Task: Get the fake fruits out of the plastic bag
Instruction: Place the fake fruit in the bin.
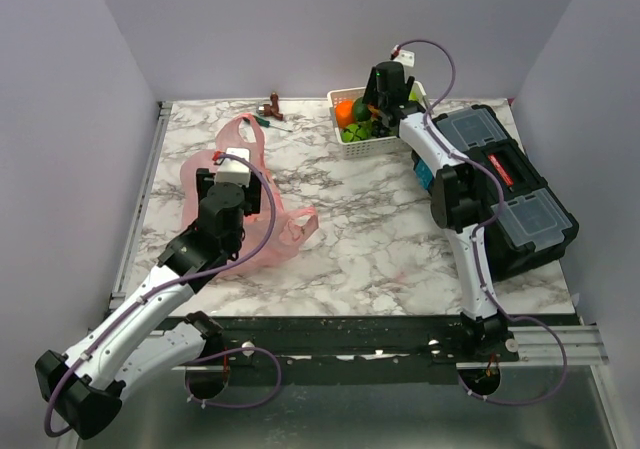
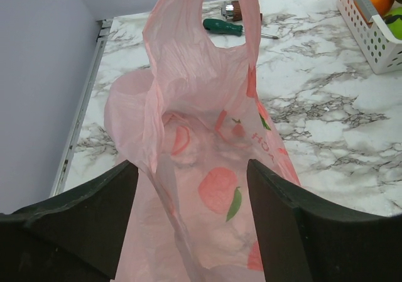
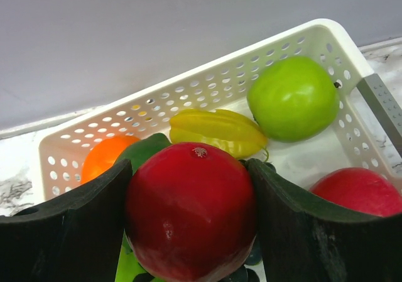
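Note:
The pink plastic bag (image 2: 207, 106) lies crumpled on the marble table, its handles rising at the far side. My left gripper (image 2: 191, 188) hangs open over it, and bag film lies between the spread fingers (image 2: 94, 213) without being pinched. No fruit shows inside the bag. In the top view the left gripper (image 1: 232, 166) is above the bag (image 1: 290, 231). My right gripper (image 3: 188, 169) is shut on a red apple (image 3: 188, 219) above the white basket (image 3: 188, 84). The basket holds a green apple (image 3: 292, 97), a yellow fruit (image 3: 217, 131), an orange (image 3: 107, 156) and another red apple (image 3: 358, 191).
A green-handled screwdriver (image 2: 226, 27) lies beyond the bag near the back wall. The white basket (image 1: 350, 149) stands at the back centre under the right gripper (image 1: 385, 94). A black toolbox (image 1: 510, 204) fills the right side of the table.

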